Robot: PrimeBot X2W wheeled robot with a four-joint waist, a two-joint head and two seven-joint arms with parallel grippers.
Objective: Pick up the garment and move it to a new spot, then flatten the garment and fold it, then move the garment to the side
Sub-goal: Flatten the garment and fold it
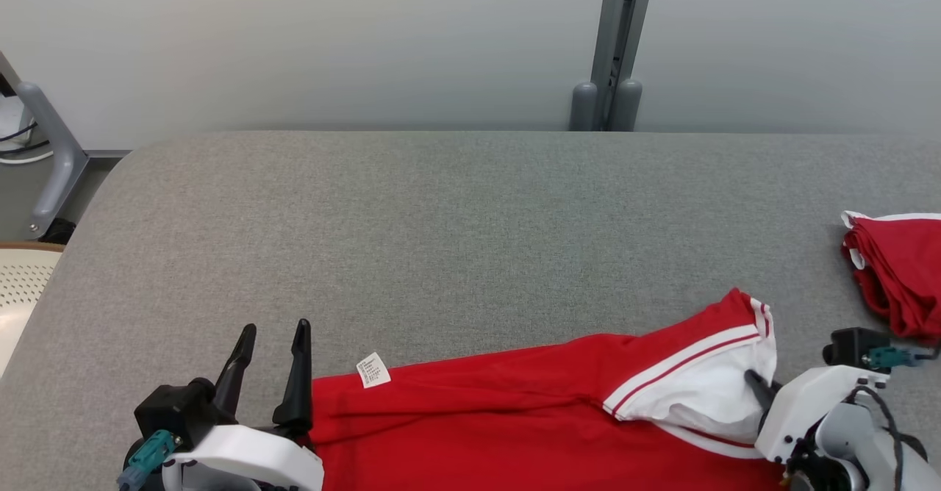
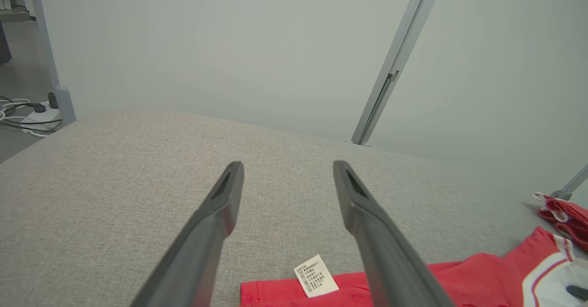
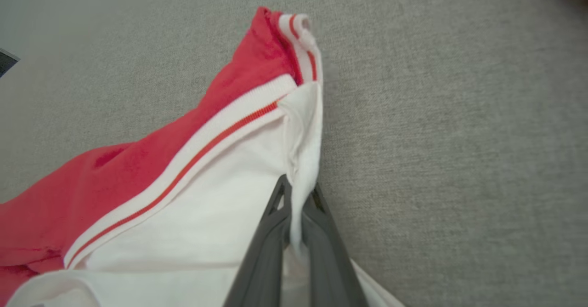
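Grey table: We see a wide grey cloth table (image 1: 470,219). A pale wall and a grey post (image 1: 614,42) stand behind it, toward 1 o'clock in the head view.
Garment: The red garment (image 1: 500,425) lies on the table along the near edge, from 6 o'clock round to 4 o'clock. It is spread out but has some soft folds in it.
White part: At the 4 o'clock end there is a white part (image 3: 206,192) with a thin red stripe. Its far tip is curled up.
Right gripper: Our right gripper (image 3: 298,187) has its two fingers pressed close together on the edge of the white part. We think it holds this end so it can pull the cloth flat.
Right arm: It comes in from 4 o'clock, low over the table, and its fingers point toward 11 o'clock.
Left gripper: Our left gripper (image 1: 276,325) sits at 7 o'clock, just beside the red end of the garment. Its fingers are spread wide and nothing is between them.
Left arm: It is held well above the table, with fingers pointing toward 12 o'clock. We think it waits there to take that end.
Tag: A small white tag (image 1: 373,370) sticks out from the red edge, near the left gripper.
Other cloth: Another red cloth (image 1: 897,270) lies at 3 o'clock, apart from our garment.
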